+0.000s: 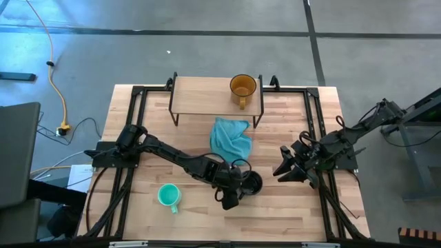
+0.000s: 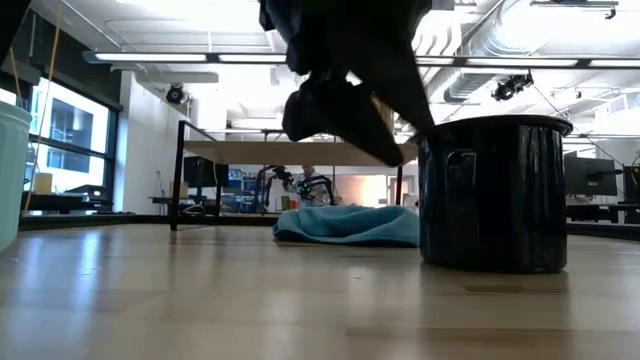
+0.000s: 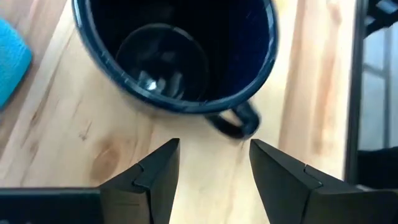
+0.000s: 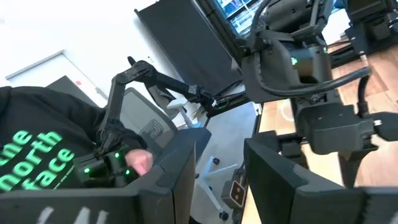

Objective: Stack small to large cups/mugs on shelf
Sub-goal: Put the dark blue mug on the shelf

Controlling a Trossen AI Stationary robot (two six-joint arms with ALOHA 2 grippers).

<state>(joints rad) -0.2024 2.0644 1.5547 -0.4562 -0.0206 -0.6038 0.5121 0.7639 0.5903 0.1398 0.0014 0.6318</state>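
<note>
The left gripper [image 1: 234, 196] is hovering over the front-middle of the table [image 1: 289, 213], fingers [image 3: 152, 177] spread apart and holding nothing. The dark navy mug [image 1: 252, 183] is standing upright just beside it, and in the left wrist view the mug's handle [image 3: 239, 121] is pointing toward the gap between the fingers, not yet between them. From the low view the navy mug [image 2: 492, 192] is sitting flat on the wood with the left arm hanging above and beside it.

The teal mug [image 1: 168, 196] is standing upright on the table near the front left, well apart from the navy one. The amber mug [image 1: 242, 87] is sitting on the shelf [image 1: 200, 93] at the back of the table, toward its right end, handle facing the front. The light blue cloth [image 1: 231, 136] is lying crumpled on the table just in front of the shelf, between it and the navy mug.

The right gripper [image 1: 286, 169] is waiting at the right side of the table, jaws apart and empty. In the right wrist view a person's dark hoodie [image 4: 37, 143] with green lettering is showing beyond the table.
</note>
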